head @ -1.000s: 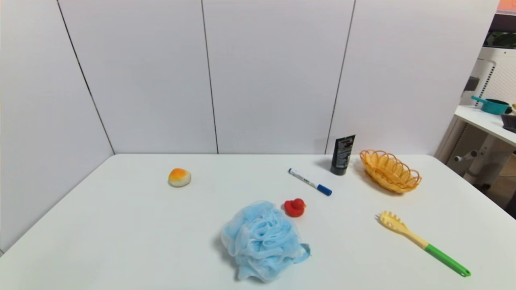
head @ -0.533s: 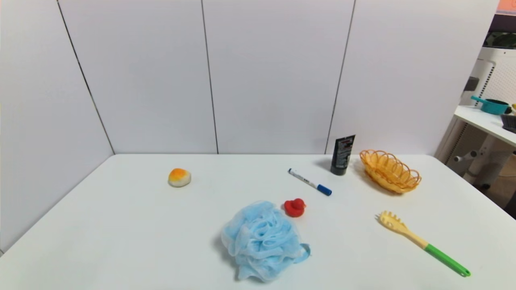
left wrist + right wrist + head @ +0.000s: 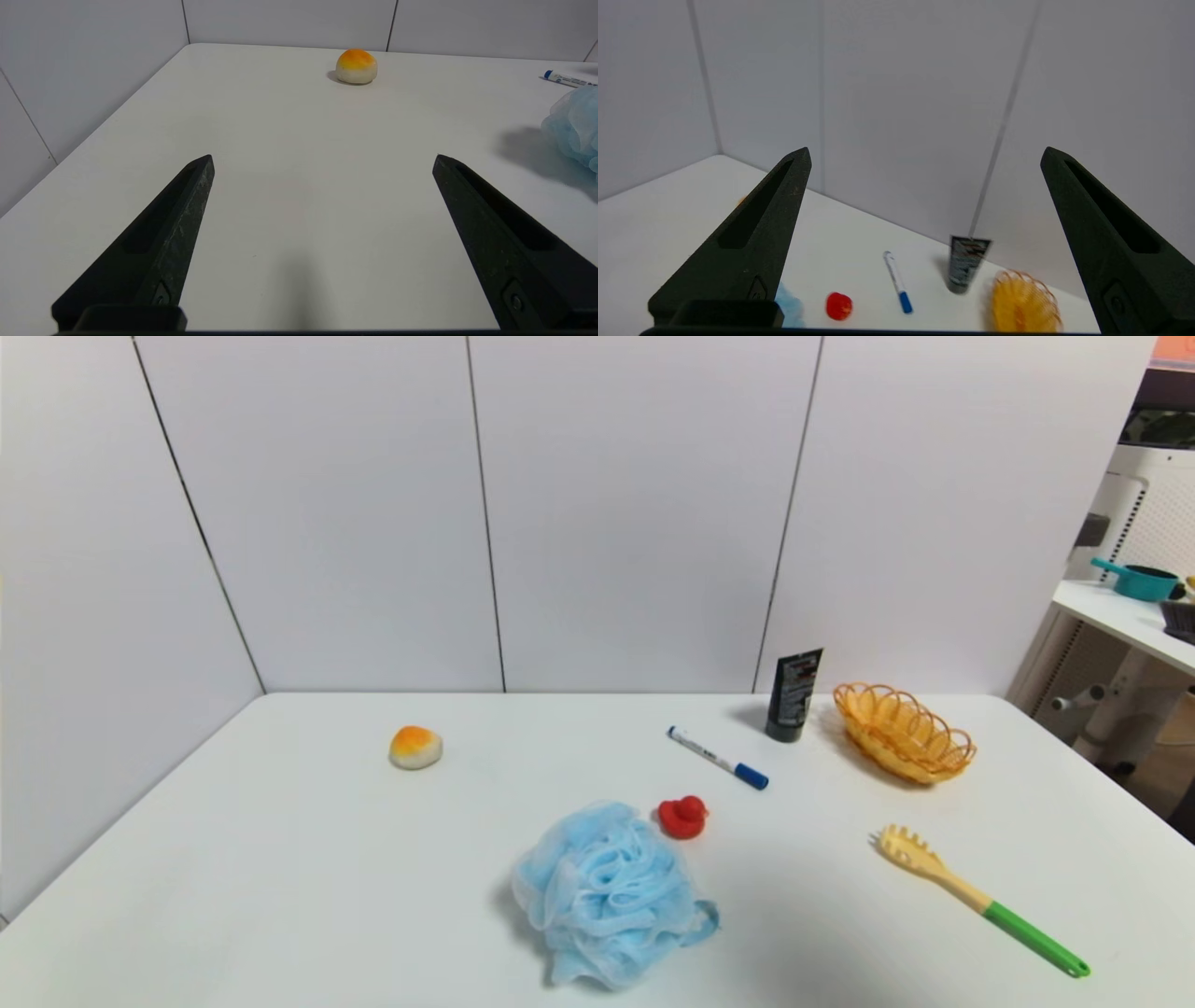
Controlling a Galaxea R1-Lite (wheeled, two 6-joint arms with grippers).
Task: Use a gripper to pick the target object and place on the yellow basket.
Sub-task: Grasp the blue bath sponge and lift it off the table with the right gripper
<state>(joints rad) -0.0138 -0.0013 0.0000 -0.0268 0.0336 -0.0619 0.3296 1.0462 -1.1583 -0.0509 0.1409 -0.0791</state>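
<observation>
The target object, a fluffy light-blue mesh pouf (image 3: pixel 607 894), lies near the table's front middle; its edge shows in the left wrist view (image 3: pixel 574 126) and a sliver in the right wrist view (image 3: pixel 790 305). The yellow basket (image 3: pixel 904 732) stands at the back right, empty, also seen from the right wrist (image 3: pixel 1024 303). Neither arm appears in the head view. My left gripper (image 3: pixel 322 158) hangs open over bare table, left of the pouf. My right gripper (image 3: pixel 926 151) is open in the air, facing the back of the table, with nothing between its fingers.
A red rubber duck (image 3: pixel 682 817) sits just behind the pouf. A blue-capped marker (image 3: pixel 717 758), a black tube (image 3: pixel 794 694), a yellow pasta spoon with green handle (image 3: pixel 976 899) and an orange-topped bun (image 3: pixel 415 747) lie around. Walls close the back and left.
A soft shadow has appeared on the table right of the pouf, near the front edge. The objects have not moved.
</observation>
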